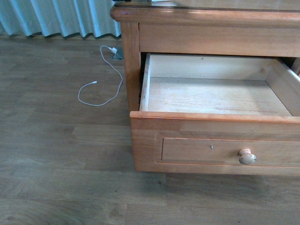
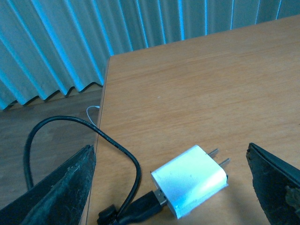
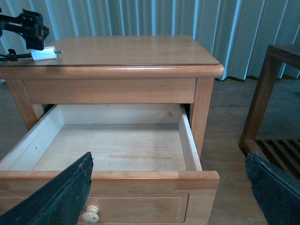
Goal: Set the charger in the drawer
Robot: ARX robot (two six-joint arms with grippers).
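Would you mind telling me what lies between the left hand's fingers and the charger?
In the left wrist view, the open left hand flanks the charger; only bare tabletop and its own black cable lie between.

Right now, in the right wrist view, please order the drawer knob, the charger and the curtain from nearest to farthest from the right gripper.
From the right gripper:
1. drawer knob: on the front of the drawer, close to one finger.
2. charger: on the cabinet top, near its front-left corner.
3. curtain: behind the cabinet, farthest.
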